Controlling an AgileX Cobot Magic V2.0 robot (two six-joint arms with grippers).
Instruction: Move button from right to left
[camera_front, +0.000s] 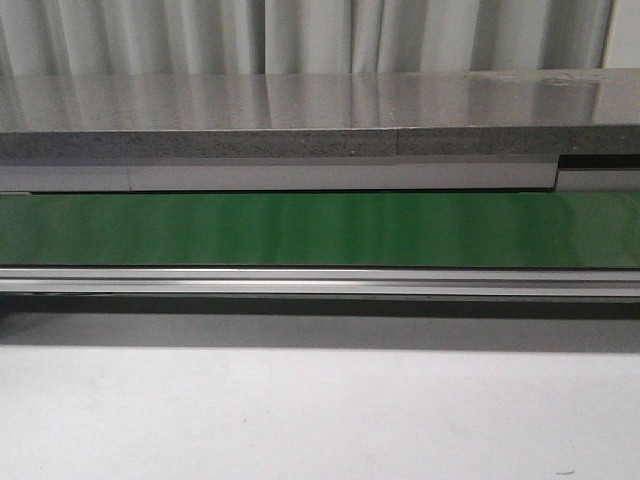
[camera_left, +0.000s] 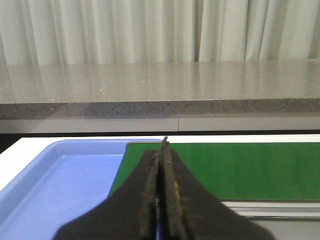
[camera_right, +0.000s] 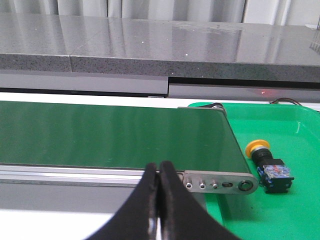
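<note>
Button waits in the green tray, nearer the right arm.

Front view: only the green conveyor belt (camera_front: 320, 230). Left wrist: left gripper (camera_left: 161, 165) pressed together over the blue tray (camera_left: 60, 180). Right wrist: right gripper (camera_right: 159, 175) closed, empty; button (camera_right: 267, 162) lies on its side in the green tray (camera_right: 295, 130), off beside the jaws, cap pointing toward the belt.
</note>
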